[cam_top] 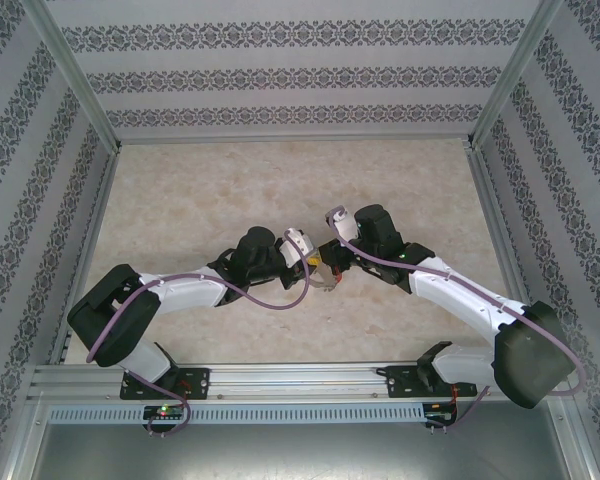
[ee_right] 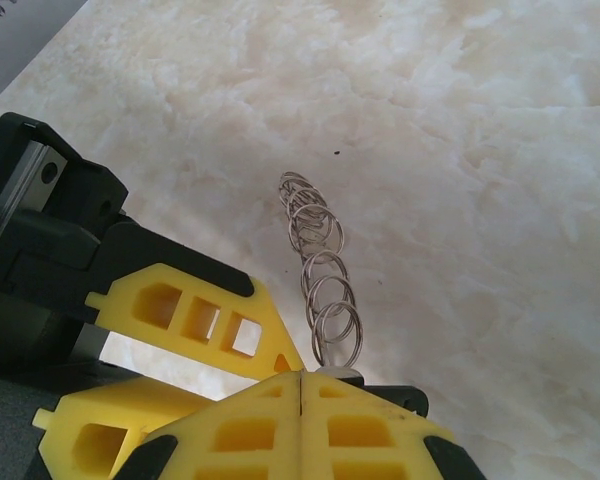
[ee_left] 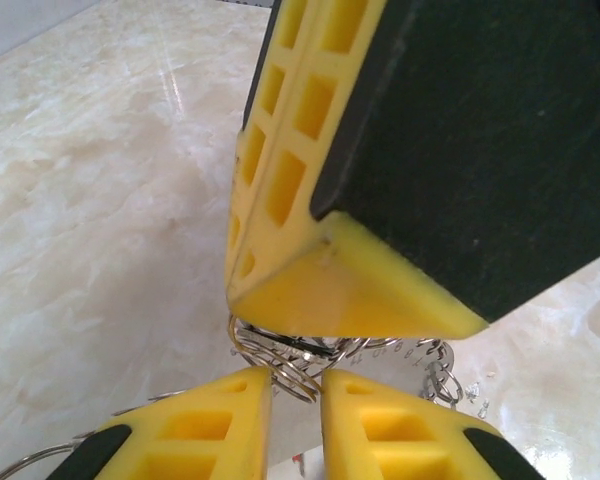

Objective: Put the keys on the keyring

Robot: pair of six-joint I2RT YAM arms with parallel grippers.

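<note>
Position: both arms meet at mid-desk [cam_top: 210, 190], well away from every edge.

Right gripper [ee_right: 300, 392]: jaws pressed together, pinching one end of the keyring [ee_right: 320, 270].
- The keyring's line of small linked loops runs straight out from the fingertips, long axis in line with the fingers.

Left gripper [ee_left: 295, 398]: jaws narrow, a slim gap between the pads.
- A loop of the keyring sits right at that gap.
- Cannot tell whether it is pinched or only touching.
- Seen from the left wrist, the loops lie crosswise just ahead of the left tips, between them and the right gripper's finger.

Nearness: both grippers are at the keyring; the right holds it.

Judgement: the next move turns on the left jaws meeting a loop square-on.

Count:
- keyring, one
- grippers, two
- keys, hidden by the fingers, cannot count
</note>
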